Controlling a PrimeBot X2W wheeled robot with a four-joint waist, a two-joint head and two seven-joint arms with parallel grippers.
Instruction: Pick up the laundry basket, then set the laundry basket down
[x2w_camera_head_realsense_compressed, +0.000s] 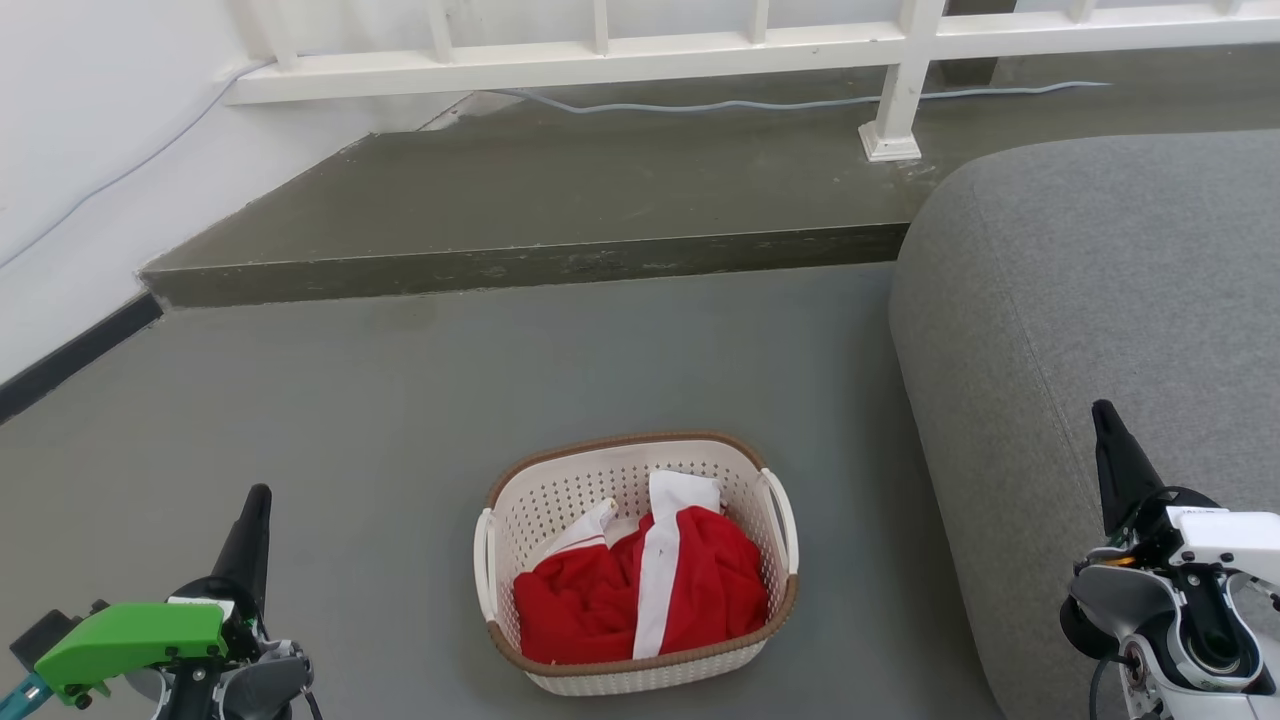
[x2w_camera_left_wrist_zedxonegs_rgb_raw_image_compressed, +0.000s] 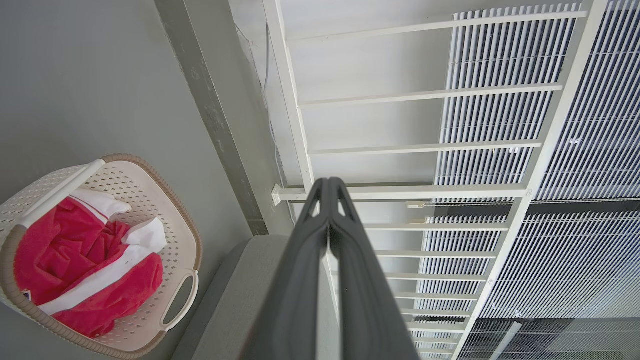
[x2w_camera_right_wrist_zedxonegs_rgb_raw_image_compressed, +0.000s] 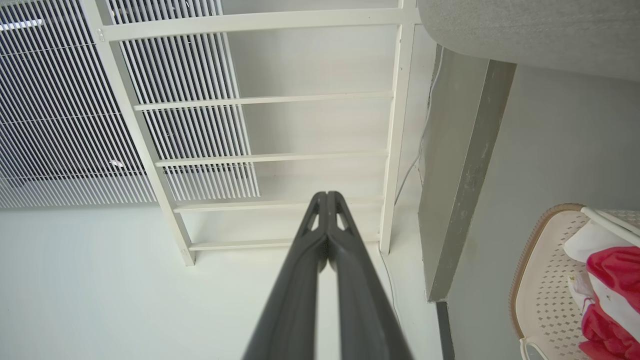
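The laundry basket (x2w_camera_head_realsense_compressed: 560, 497) sits on the grey floor (x2w_camera_head_realsense_compressed: 400, 400), near a grey upholstered seat (x2w_camera_head_realsense_compressed: 1100, 280), with a red-and-white garment (x2w_camera_head_realsense_compressed: 600, 600) inside. The left hand (x2w_camera_head_realsense_compressed: 256, 520) and right hand (x2w_camera_head_realsense_compressed: 1112, 450), fingers pressed together and empty, flank it, well apart from it.

Floor (x2w_camera_head_realsense_compressed: 350, 420) left of the basket (x2w_camera_head_realsense_compressed: 560, 495) is open, from its left handle (x2w_camera_head_realsense_compressed: 484, 565) across to the left gripper (x2w_camera_head_realsense_compressed: 258, 500), whose fingers are pressed together. Behind the basket the floor is open up to the raised step (x2w_camera_head_realsense_compressed: 520, 265), on which a railing (x2w_camera_head_realsense_compressed: 600, 60) stands. On the right, the sofa (x2w_camera_head_realsense_compressed: 1100, 300) stands near the basket without touching it, leaving a narrower strip of floor beside the right handle (x2w_camera_head_realsense_compressed: 783, 520). The right gripper (x2w_camera_head_realsense_compressed: 1103, 415), fingers pressed together, shows against the sofa. Both handles are uncovered. A red and white garment (x2w_camera_head_realsense_compressed: 600, 600) lies in the basket's near half.
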